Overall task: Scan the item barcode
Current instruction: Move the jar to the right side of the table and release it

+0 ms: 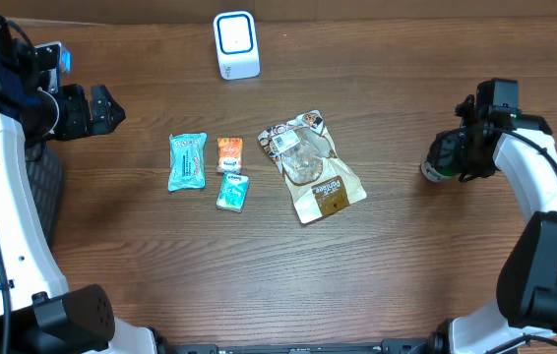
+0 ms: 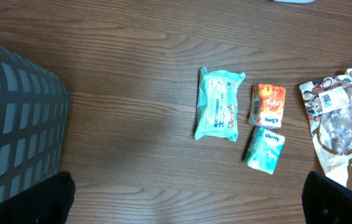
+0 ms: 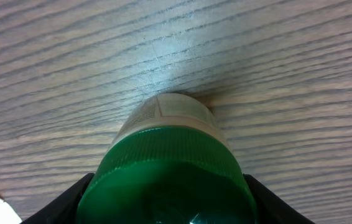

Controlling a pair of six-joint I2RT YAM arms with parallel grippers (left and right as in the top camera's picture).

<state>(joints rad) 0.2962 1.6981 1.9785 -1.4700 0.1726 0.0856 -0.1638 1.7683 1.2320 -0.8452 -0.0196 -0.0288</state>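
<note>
My right gripper (image 1: 453, 155) is at the table's right side, shut on a bottle with a green ribbed lid (image 3: 166, 180). Its black fingers (image 3: 70, 202) press the lid from both sides. The bottle's pale body (image 3: 170, 115) points away from the camera, and its far end sits at the wood. The white barcode scanner (image 1: 235, 44) stands at the back centre, far from the bottle. My left gripper (image 1: 111, 110) hovers at the back left, open and holding nothing, its fingertips (image 2: 58, 196) wide apart.
Mid-table lie a teal packet (image 1: 187, 161), an orange pack (image 1: 229, 154), a small teal tissue pack (image 1: 231, 191) and a brown and clear bag (image 1: 310, 165). A dark grey basket (image 2: 14, 124) stands at the left edge.
</note>
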